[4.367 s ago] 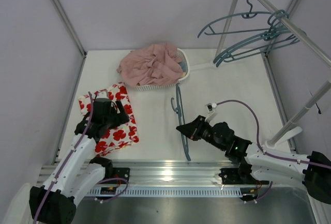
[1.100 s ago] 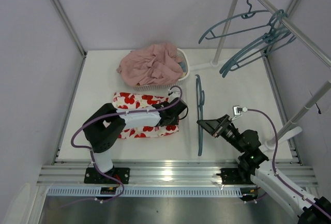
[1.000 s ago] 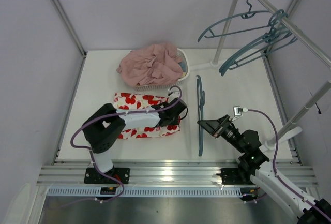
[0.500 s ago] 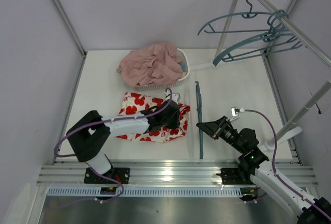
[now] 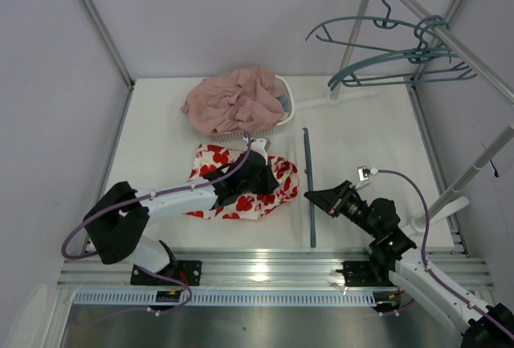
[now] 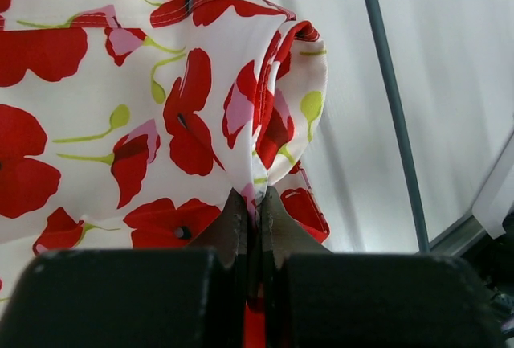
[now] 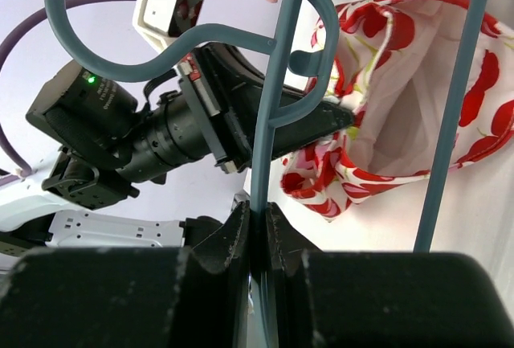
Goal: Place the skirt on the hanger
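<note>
**Poppy skirt pinched at its fold, hanger held edge-on beside it**

The skirt (image 5: 283,186) lies bunched on the white bench (image 5: 369,147), in front of the laundry basket and left of centre. Its right-hand end is raised into a fold. The left wrist view shows that fold of the skirt (image 6: 120,99) running down into the left tool (image 6: 251,207), whose jaws are closed tight on the cloth. From above, the left tool (image 5: 271,184) sits on top of the garment, its arm reaching in across the bench from the left.

Just to the right, close to the skirt, is the teal-grey hanger (image 5: 307,171). From overhead it reads as a thin line running from the far side toward the near edge. The right tool (image 5: 310,196) grips it partway along, jaws narrowed onto the thin bar. In the right wrist view the hanger (image 7: 265,147) rises out of the right tool (image 7: 257,213), with its hook curling up and left. Behind it the skirt (image 7: 401,115) gapes open like a pouch.

Farther back, a white basket (image 5: 287,107) holds a dusty-pink garment (image 5: 233,99). At the far right, more hangers (image 5: 385,38) hang from a rail (image 5: 470,55).
</note>
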`<action>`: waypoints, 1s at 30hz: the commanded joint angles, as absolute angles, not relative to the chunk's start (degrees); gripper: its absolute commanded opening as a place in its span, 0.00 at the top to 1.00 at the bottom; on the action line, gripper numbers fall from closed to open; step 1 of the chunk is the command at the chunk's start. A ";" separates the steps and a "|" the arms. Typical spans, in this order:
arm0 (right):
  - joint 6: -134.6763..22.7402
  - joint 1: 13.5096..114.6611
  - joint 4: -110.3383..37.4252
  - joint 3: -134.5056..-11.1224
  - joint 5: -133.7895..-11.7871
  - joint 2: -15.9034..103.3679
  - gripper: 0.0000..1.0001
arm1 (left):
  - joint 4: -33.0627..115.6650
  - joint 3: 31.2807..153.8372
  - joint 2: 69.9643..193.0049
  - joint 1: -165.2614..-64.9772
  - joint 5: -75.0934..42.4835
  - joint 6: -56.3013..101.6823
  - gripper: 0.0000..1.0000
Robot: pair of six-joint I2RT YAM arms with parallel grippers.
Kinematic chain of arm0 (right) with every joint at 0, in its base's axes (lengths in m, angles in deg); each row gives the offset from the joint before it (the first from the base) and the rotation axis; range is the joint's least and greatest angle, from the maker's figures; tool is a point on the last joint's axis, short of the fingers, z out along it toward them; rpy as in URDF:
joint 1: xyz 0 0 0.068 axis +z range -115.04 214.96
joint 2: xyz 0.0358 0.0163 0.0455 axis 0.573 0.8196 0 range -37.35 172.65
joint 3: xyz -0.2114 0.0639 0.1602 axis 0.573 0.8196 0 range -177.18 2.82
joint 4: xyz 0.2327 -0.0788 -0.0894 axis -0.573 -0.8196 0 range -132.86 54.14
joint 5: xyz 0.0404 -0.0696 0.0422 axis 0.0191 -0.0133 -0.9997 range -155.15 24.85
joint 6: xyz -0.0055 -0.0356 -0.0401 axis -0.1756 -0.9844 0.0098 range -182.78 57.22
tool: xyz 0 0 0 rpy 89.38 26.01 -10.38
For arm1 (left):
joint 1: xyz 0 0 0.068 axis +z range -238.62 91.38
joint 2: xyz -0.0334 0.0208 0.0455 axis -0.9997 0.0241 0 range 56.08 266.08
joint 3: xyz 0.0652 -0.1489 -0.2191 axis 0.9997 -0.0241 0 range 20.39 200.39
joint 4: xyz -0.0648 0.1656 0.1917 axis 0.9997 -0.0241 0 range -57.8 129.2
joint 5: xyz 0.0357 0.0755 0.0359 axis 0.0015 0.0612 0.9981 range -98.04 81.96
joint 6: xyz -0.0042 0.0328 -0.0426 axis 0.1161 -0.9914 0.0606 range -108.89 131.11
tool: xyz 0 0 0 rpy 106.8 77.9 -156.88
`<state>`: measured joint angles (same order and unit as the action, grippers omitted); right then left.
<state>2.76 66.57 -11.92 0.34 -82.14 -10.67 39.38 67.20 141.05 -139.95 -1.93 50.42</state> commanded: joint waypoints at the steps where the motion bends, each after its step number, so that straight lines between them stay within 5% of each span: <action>1: 1.11 66.42 -10.11 7.74 -81.32 -11.07 1.00 | 43.50 66.80 136.24 -139.07 -3.03 51.72 1.00; 12: 0.41 66.34 -4.50 8.97 -80.53 -6.24 1.00 | 45.87 65.65 127.97 -136.87 -7.07 52.33 1.00; 25: 0.33 66.34 -0.79 7.83 -81.41 -1.75 1.00 | 47.83 66.79 134.38 -136.96 -8.31 53.74 0.99; 27: -0.03 66.34 -2.28 7.48 -80.97 -2.54 1.00 | 44.66 67.85 136.57 -137.13 -8.40 51.55 0.94; 29: -0.12 66.33 -3.95 6.95 -80.27 -4.46 1.00 | 43.86 68.81 137.46 -138.27 -8.31 50.40 0.74; 30: -0.64 66.25 -6.65 5.82 -80.00 -5.26 1.00 | 43.16 69.25 137.73 -138.89 -8.31 49.44 0.53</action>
